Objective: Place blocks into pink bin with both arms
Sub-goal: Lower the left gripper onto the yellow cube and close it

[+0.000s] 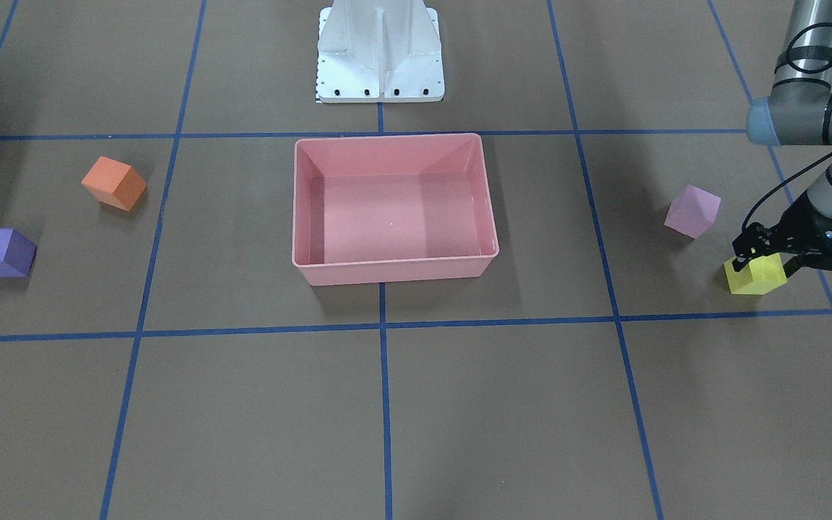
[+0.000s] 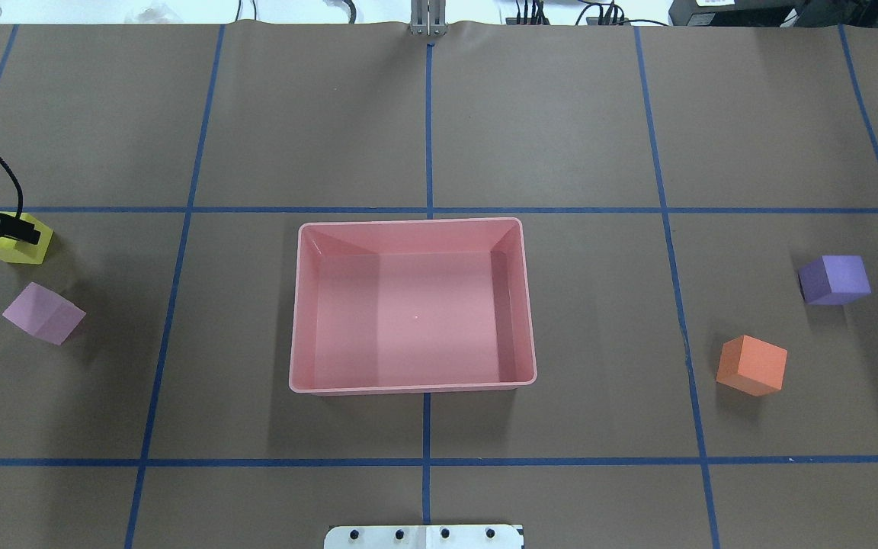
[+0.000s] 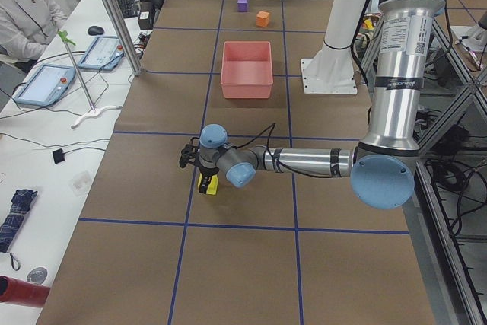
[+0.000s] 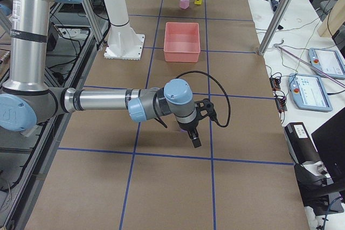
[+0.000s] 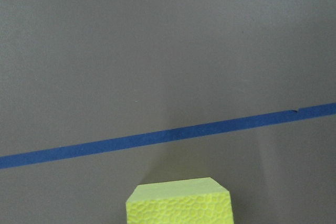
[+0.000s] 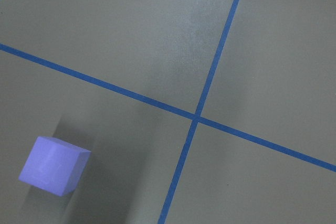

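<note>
Nearest, at the robot's left end of the table, the left gripper (image 1: 763, 258) is down on the yellow cube (image 1: 754, 278). One black finger stands at each side; squeezing or only straddling, I cannot tell. The cube sits on the brown paper (image 1: 459, 419) that covers the whole table, inside a square of the blue tape (image 1: 384, 404) grid. The left wrist camera sees the cube's pebbled top and a tape line beyond it. Just beside it, toward the robot, the pink-lilac cube (image 1: 692, 211) lies clear of the fingers.

On to the middle: the pink bin (image 1: 394, 273) stands square to the grid, across a tape line, in front of the white pedestal (image 1: 380, 50). All four cubes are outside it, on the paper.

Further along comes the orange cube (image 1: 114, 183), turned a little against the grid. The dark purple cube (image 1: 0, 252) is near it, and both are well apart from the bin. Over that far end the right gripper (image 4: 195, 141) hangs above the paper. Only the side camera catches it, and it is open. Its wrist camera looks down on the purple cube and a tape crossing.

Along the operators' side runs a white bench (image 3: 46, 150) with teach pendants (image 3: 43, 84), cables and aluminium posts (image 3: 114, 13). A person (image 3: 30, 17) in a light hoodie sits at its far end.
</note>
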